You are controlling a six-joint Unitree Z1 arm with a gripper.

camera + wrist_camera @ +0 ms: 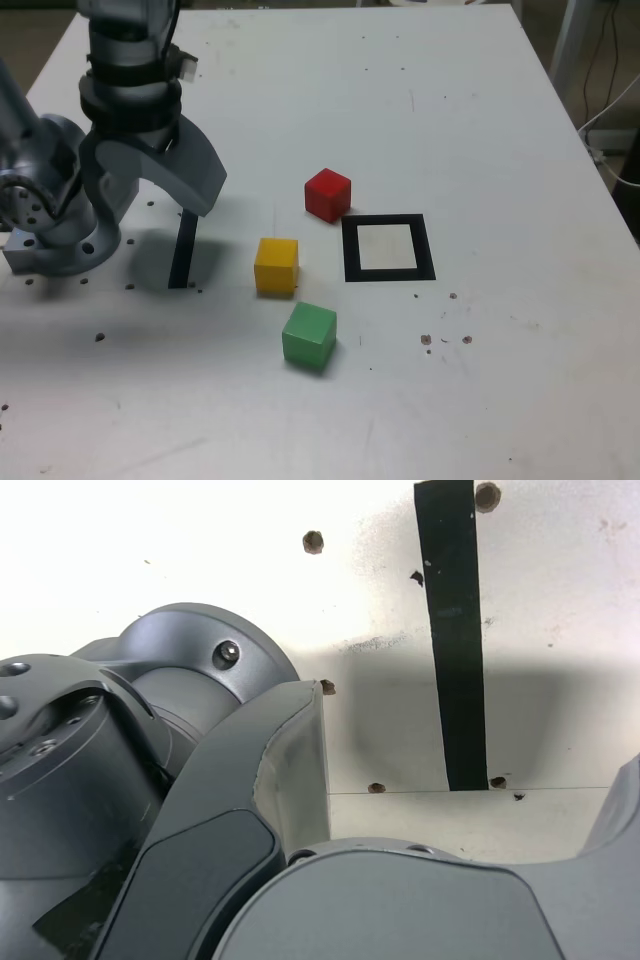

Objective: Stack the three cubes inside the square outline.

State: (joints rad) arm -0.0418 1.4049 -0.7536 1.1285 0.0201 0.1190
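In the exterior view three cubes lie loose on the white table: the red cube (328, 194), the yellow cube (276, 265) and the green cube (309, 335). The square outline (388, 248) sits just right of the red and yellow cubes, its white centre bare. My gripper (200, 203) hangs folded down by the arm's base at the exterior view's left, well apart from every cube. Its jaws are open with nothing held. The wrist view shows only grey arm parts and the table, with no cube.
A straight black strip (184, 250) (455, 650) lies on the table under the gripper. The arm's base (55, 225) stands at the exterior view's left edge. Small screw holes (313, 542) dot the table (450, 120). Cables hang off the right side.
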